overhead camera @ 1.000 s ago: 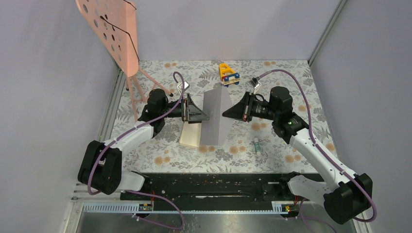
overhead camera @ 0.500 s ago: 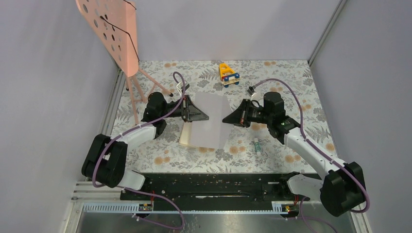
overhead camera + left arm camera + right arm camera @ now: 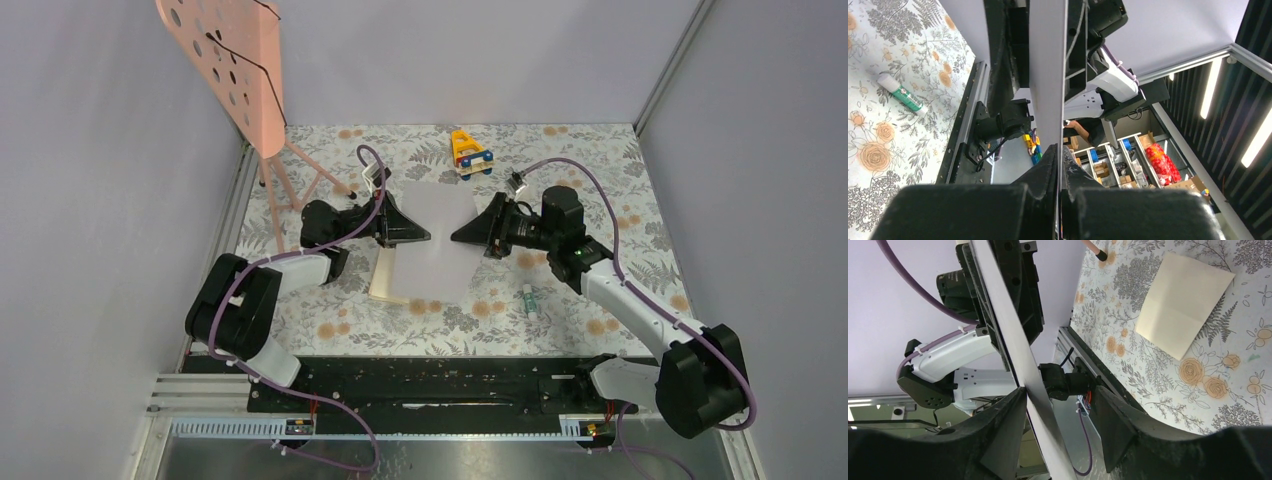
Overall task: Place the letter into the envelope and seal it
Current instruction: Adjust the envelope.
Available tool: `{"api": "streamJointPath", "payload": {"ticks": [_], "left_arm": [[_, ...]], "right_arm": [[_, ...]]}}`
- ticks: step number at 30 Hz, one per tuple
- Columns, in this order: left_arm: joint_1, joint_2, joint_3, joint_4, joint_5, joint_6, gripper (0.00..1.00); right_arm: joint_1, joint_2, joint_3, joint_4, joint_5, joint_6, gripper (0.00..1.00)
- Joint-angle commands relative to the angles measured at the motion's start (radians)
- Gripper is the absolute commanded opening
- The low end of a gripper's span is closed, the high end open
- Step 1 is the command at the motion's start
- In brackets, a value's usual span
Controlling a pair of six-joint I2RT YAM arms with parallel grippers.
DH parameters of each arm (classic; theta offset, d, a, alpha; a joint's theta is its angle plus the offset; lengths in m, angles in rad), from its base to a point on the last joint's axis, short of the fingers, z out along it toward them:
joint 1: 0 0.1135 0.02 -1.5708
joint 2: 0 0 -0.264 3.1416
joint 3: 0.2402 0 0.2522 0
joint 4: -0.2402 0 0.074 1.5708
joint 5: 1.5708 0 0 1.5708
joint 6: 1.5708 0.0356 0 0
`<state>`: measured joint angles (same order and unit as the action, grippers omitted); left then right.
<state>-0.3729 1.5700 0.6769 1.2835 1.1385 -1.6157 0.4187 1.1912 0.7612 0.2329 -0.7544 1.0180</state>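
Left gripper (image 3: pixel 1060 159): clenched on envelope (image 3: pixel 1048 75), pinching its left edge; paper seen edge-on from left wrist.
Right gripper (image 3: pixel 1058 392): jaws spread, envelope's right edge running between the 2 fingers, resting against 1, not clamped.
Envelope: held off worktop (image 3: pixel 330 320), above its middle, spanning both grippers.
Letter (image 3: pixel 1184 304): tan, creased, flat on worktop under envelope, left strip showing from above.
Tube (image 3: pixel 530 300): toward worktop's front-right.
Toy (image 3: pixel 470 152): back edge, centre.
Pink stand (image 3: pixel 240 70): back-left corner.
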Motion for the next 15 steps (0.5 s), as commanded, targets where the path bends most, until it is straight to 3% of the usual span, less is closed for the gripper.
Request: {"api": "streamJointPath", "payload": {"ticks": [1,8,15], "left_arm": [[0.003,-0.03,0.014,0.152,0.02,-0.048,0.0],[0.002,-0.038,0.033,0.152,0.022,-0.058,0.0],[-0.003,-0.045,0.035,0.154,0.021,-0.059,0.0]], "right_arm": [[-0.002,0.008,0.003,0.067,-0.01,0.021,0.59],[0.013,0.016,0.046,0.001,0.031,-0.029,0.57],[0.043,0.045,0.055,0.07,0.036,0.007,0.58]]}}
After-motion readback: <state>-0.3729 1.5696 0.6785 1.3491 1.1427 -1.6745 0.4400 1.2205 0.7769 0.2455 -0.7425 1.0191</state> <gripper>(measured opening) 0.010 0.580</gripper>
